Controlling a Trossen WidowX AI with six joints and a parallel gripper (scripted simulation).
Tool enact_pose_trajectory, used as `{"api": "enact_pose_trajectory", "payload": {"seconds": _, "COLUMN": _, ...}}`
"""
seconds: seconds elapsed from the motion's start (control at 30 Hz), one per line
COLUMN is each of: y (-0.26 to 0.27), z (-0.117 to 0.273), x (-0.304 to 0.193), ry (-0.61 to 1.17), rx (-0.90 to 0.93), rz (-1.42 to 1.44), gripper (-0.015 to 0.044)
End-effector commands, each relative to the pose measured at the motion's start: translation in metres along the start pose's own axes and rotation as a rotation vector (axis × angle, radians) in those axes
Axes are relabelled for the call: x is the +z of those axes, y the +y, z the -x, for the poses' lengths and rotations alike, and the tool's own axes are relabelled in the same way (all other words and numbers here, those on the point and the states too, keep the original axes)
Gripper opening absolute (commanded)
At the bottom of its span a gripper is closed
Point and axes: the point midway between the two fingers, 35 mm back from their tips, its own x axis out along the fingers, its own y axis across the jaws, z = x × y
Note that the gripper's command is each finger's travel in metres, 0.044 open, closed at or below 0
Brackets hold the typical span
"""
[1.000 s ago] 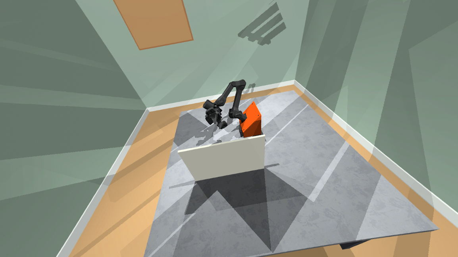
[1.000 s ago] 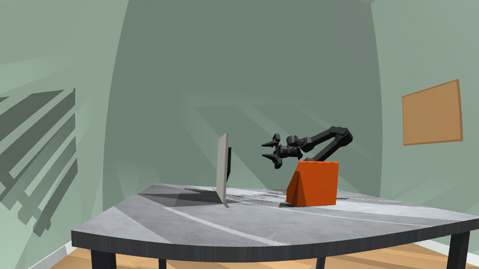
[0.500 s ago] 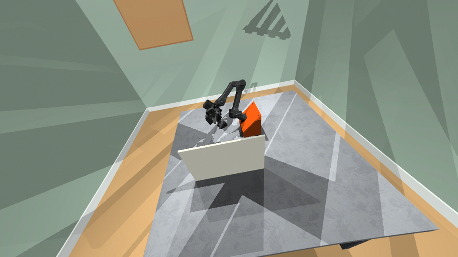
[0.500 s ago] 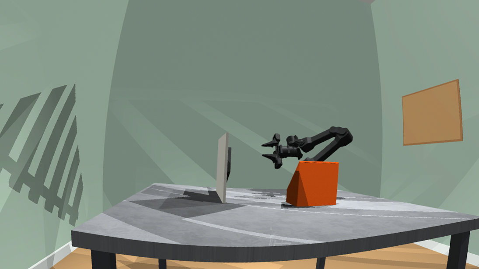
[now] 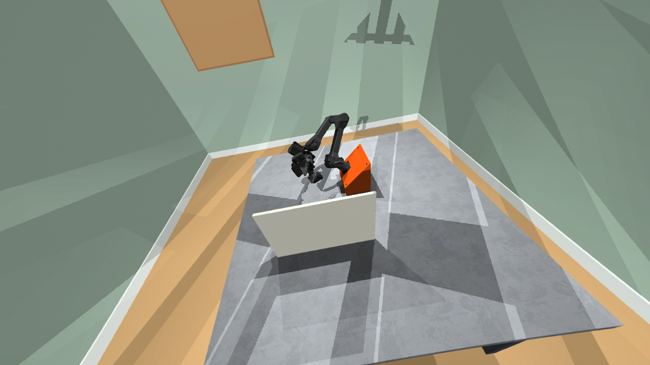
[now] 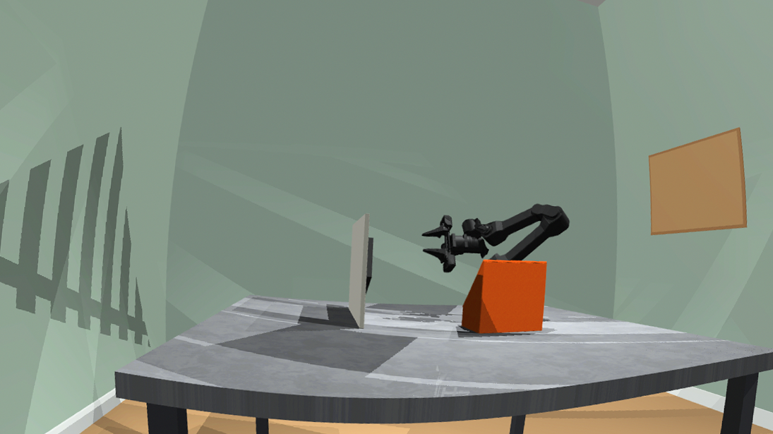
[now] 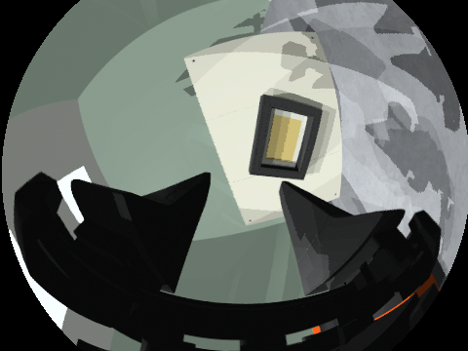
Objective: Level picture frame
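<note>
The picture frame [image 7: 256, 136] [image 6: 369, 264] is dark with a yellow and white picture. It hangs on the robot-facing side of the upright cream panel [image 7: 224, 97] [image 6: 358, 263] [image 5: 324, 226]. In the wrist view it is clearly turned against the panel's edges: its end toward the bottom of that view sits higher, the other end lower. The panel hides it in the top view. The screw and notched strip are hidden. My gripper [image 6: 423, 242] [image 7: 246, 182] is open and empty, its fingers one above the other, pointing at the panel and short of the frame without touching it.
The panel stands on the grey table [image 5: 433, 188] [image 6: 272, 376]. An orange wedge-shaped block [image 5: 357, 165] [image 6: 511, 297] stands by the arm's base. A brown board [image 5: 220, 26] [image 6: 698, 182] hangs on the room wall. Shadows cross the table, panel and walls.
</note>
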Motion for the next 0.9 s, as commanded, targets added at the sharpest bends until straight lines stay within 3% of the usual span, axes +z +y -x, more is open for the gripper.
{"api": "enact_pose_trajectory", "payload": {"seconds": 0.0, "y": 0.000, "z": 0.000, "x": -0.001, "ry": 0.004, "rx": 0.000, "rz": -0.006, "gripper": 0.0260}}
{"api": "enact_pose_trajectory", "payload": {"seconds": 0.67, "y": -0.001, "z": -0.001, "x": 0.001, "ry": 0.000, "rx": 0.000, "rz": -0.001, "gripper": 0.0260}}
{"api": "enact_pose_trajectory", "payload": {"seconds": 0.87, "y": -0.020, "z": -0.038, "x": 0.014, "ry": 0.001, "rx": 0.002, "rz": -0.005, "gripper": 0.0260}}
